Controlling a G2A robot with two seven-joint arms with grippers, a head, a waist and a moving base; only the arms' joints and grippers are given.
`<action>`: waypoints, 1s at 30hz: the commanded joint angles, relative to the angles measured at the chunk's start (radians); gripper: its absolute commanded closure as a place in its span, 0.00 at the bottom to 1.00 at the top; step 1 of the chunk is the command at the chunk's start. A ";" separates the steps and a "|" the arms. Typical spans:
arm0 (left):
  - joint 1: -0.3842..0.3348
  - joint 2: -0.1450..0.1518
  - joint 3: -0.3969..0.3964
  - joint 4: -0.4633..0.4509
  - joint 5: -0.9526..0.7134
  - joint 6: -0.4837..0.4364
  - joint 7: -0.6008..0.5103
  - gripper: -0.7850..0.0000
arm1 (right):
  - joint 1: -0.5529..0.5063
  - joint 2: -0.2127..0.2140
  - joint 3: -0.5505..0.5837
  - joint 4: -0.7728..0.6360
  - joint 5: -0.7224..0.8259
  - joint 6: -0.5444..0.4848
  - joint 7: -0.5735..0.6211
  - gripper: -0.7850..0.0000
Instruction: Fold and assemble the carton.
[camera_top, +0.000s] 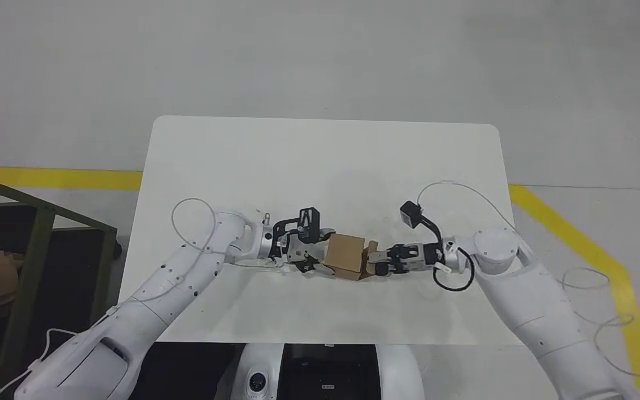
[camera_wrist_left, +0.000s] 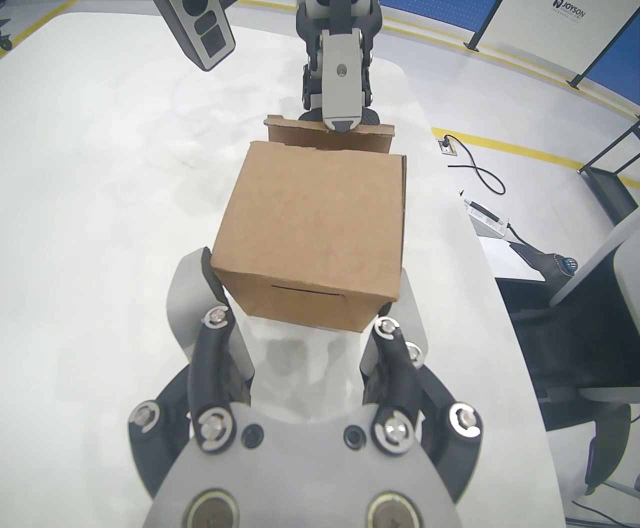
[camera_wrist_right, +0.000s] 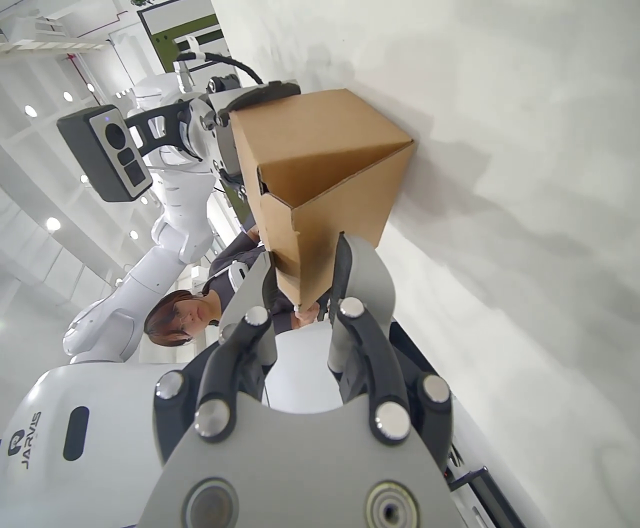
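Note:
A brown carton (camera_top: 348, 255) is held on its side above the white table (camera_top: 250, 160), near the front edge, between both arms. In the left wrist view the carton (camera_wrist_left: 315, 220) shows a closed end with a slot. My left gripper (camera_wrist_left: 303, 274) straddles that end, its fingers (camera_wrist_left: 200, 285) pressed against both sides. At the opposite, open end a flap sticks out, and my right gripper (camera_wrist_left: 341, 122) is shut on it. The right wrist view has the carton (camera_wrist_right: 320, 165) with that flap pinched in my right gripper (camera_wrist_right: 305, 280). From above, the left gripper (camera_top: 312, 262) and right gripper (camera_top: 377, 266) flank the carton.
The table's bare white top (camera_top: 330, 160) stretches behind and to both sides of the carton. Its front edge (camera_top: 330, 342) is close below the grippers. Beyond a table edge, a chair (camera_wrist_left: 595, 300) and a floor cable (camera_wrist_left: 475, 170) are visible.

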 joint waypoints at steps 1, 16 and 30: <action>-0.001 0.000 0.002 0.000 0.001 0.000 0.002 0.43 | 0.001 0.000 -0.002 -0.001 -0.005 0.004 -0.003 0.76; -0.003 0.001 0.007 0.002 0.005 0.000 0.009 0.46 | 0.005 0.002 -0.020 -0.027 -0.051 0.038 -0.023 0.78; -0.002 0.001 0.008 0.005 0.002 0.000 0.009 0.50 | 0.010 -0.005 -0.033 0.009 -0.008 0.006 -0.020 0.80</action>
